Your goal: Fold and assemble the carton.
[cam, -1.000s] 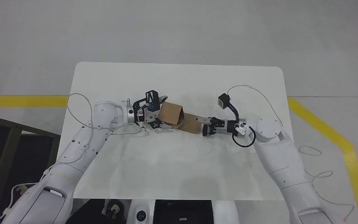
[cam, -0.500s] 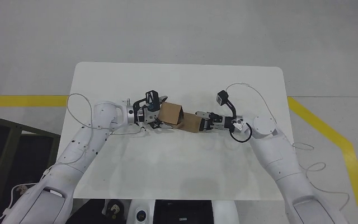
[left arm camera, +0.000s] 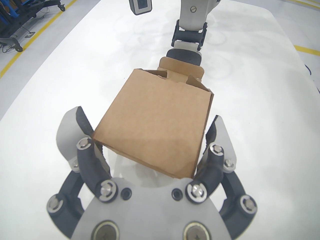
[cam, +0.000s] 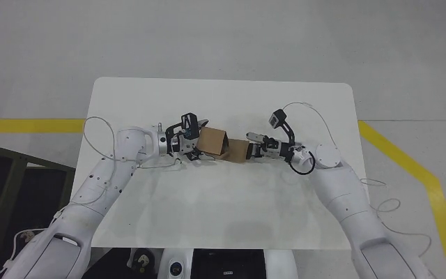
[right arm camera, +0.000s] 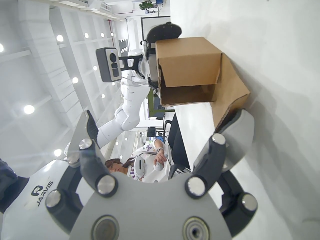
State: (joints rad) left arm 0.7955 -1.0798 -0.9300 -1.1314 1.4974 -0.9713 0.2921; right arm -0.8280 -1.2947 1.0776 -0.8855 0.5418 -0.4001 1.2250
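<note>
Carton (cam: 214,141) is at the ctr of the white bench (cam: 313,209), btwn the two arms, long axis running from one hand to the other. Plain brown cardboard, body already squared up into a box shape.

Left hand (cam: 195,141) is at one end and is clamped on the carton. In the left wrist view the hand (left arm camera: 148,117) brackets the near end of the carton (left arm camera: 157,116), w/ finger pads (left arm camera: 83,126) touching the box on either side. There's a shadow under that end. Can't tell if it rests on the bench (left arm camera: 262,63) or is held above it.

Right hand (cam: 252,148) is at the opp. end, spread wide, gripping nothing. In the right wrist view the hand (right arm camera: 162,118) has one finger (right arm camera: 237,126) touching the edge of a flap (right arm camera: 231,88). That flap sticks out from the carton's open end. The other finger is in free air, well apart from the cardboard. The open end of the carton (right arm camera: 187,61) faces this hand, hollow inside visible.

From the left wrist view the flap (left arm camera: 181,69) has rounded corners and juts past the far end, w/ the right hand (left arm camera: 185,57) right against it. In the top view the flap (cam: 239,150) lies btwn box body and right hand.

Yellow floor line (cam: 42,125) runs past the bench.
</note>
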